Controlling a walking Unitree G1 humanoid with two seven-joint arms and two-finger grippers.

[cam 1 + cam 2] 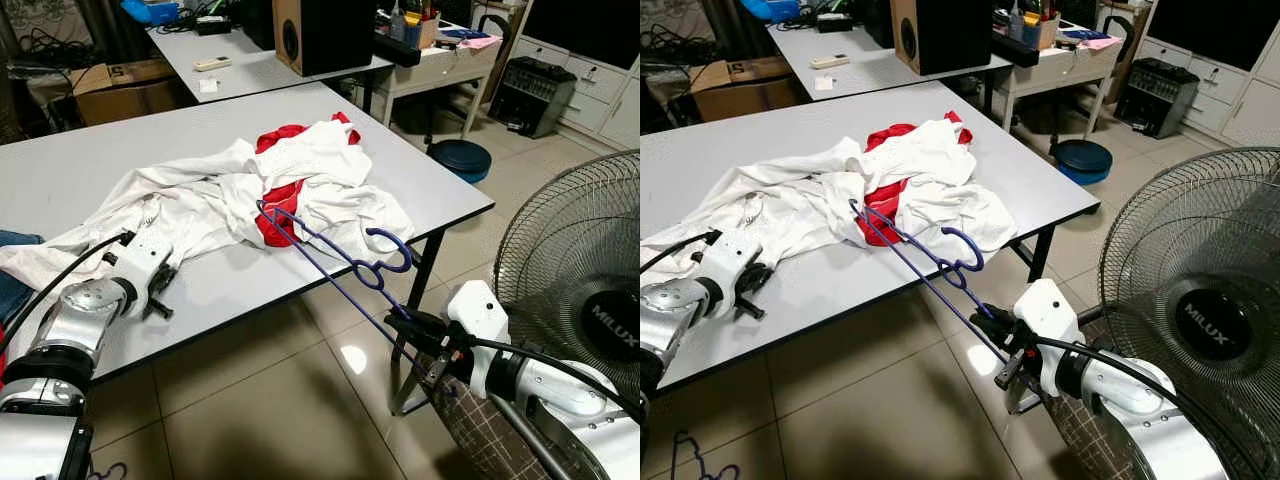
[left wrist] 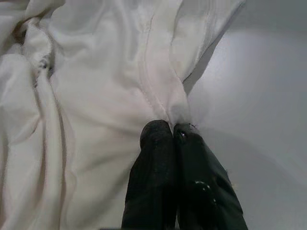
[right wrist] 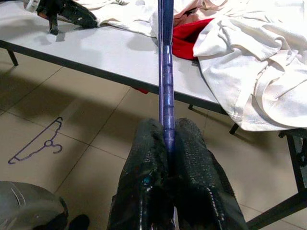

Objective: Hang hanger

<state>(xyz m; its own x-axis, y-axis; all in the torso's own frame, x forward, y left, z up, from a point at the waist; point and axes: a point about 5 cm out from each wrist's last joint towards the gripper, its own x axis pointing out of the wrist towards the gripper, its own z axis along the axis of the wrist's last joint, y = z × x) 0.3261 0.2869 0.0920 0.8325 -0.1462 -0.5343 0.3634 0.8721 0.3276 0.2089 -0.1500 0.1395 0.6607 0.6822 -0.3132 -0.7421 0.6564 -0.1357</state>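
Observation:
A white garment [image 1: 210, 205] with a red one [image 1: 278, 196] under it lies heaped on the grey table [image 1: 90, 165]. A blue wire hanger [image 1: 335, 268] slants from the pile out past the table's front edge, its hook [image 1: 396, 252] over the edge. Below and in front of that edge, my right gripper [image 3: 167, 132] is shut on the hanger's sloping arm. At the near left of the table my left gripper [image 2: 171, 129] rests with its fingers pressed together on a fold at the white garment's hem.
A large standing fan [image 1: 590, 290] is close on the right, by my right arm. A second blue hanger [image 3: 36, 143] lies on the tiled floor under the table. Behind stand another table with a speaker [image 1: 320, 30], a cardboard box [image 1: 120, 90] and a blue stool [image 1: 460, 157].

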